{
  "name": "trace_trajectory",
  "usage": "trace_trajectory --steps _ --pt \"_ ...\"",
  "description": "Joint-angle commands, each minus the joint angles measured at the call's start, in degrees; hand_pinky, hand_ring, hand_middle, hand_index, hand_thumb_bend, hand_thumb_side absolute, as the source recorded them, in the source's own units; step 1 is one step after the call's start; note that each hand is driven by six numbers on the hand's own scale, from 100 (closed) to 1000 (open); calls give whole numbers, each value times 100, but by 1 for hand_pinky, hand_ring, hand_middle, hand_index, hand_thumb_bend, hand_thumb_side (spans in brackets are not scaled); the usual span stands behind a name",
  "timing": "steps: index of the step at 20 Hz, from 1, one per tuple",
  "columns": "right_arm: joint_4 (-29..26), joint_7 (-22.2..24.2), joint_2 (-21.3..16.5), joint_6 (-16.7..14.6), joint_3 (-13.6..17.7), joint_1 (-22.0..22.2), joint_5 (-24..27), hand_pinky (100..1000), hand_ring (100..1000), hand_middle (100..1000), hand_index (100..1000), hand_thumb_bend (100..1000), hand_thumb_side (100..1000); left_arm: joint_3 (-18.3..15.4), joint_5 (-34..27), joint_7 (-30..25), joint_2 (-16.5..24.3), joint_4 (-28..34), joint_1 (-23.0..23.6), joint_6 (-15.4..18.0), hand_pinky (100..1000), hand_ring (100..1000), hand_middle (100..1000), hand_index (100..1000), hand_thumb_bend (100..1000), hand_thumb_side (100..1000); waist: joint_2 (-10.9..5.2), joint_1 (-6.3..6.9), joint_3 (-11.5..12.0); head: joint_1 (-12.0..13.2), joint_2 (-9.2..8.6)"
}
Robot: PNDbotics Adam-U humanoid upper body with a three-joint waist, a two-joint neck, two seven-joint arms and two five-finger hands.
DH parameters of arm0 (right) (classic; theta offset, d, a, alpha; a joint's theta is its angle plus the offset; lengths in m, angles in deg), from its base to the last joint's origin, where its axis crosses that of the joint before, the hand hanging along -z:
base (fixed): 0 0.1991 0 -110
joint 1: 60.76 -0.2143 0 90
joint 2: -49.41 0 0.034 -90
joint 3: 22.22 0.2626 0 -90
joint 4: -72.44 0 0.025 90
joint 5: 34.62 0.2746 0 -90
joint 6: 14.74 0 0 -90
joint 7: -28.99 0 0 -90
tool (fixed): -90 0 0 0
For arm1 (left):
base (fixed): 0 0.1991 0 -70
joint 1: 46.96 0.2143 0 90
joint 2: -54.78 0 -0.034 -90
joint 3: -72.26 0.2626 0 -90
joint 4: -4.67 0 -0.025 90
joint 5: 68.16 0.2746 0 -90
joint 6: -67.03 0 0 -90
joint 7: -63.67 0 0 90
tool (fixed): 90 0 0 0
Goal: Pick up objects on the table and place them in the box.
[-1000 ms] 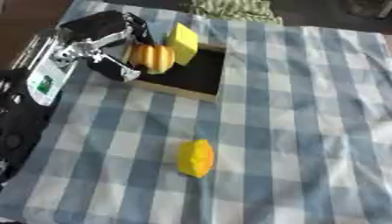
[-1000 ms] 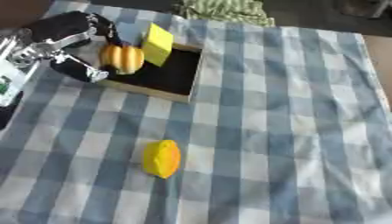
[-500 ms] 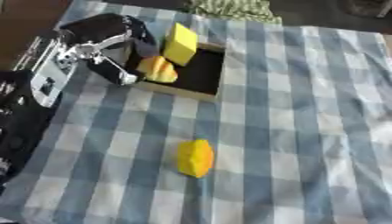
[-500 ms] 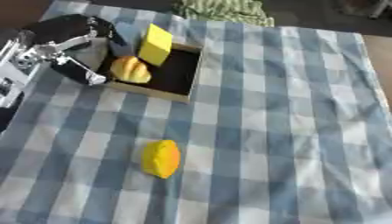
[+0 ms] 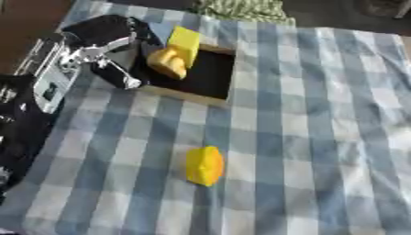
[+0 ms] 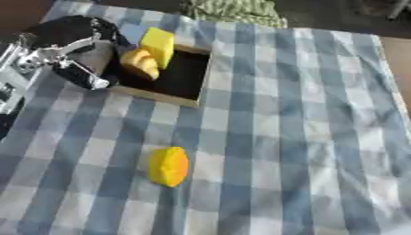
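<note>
One left robot hand [image 5: 104, 55], fingers spread, beside box [image 5: 210, 90].

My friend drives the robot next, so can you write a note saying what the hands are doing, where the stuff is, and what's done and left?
Left hand: at the box's left edge, fingers open, holding nothing.
Right hand: not in view.
Box: at the far left of the checked cloth. A yellow block and an orange piece are already inside.
Left to do: one yellow fruit lies on the cloth nearer the robot, untouched. Pick it up and put it in the box.
</note>
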Motion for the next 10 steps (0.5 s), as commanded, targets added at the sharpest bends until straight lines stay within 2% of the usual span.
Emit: trace_trajectory --steps 1,10 --pt "-56 1 -108 4 86 -45 21 987 888 505 700 100 470 -55 -183 -30 104 246 -79 -18 840 748 666 801 356 149 -123 7 1 -23 -25" --pt "-56 -2 -104 9 92 -33 20 988 888 504 700 100 470 45 -976 -447 245 987 -40 -138 833 724 628 771 257 127 -136 9 20 -48 -7"
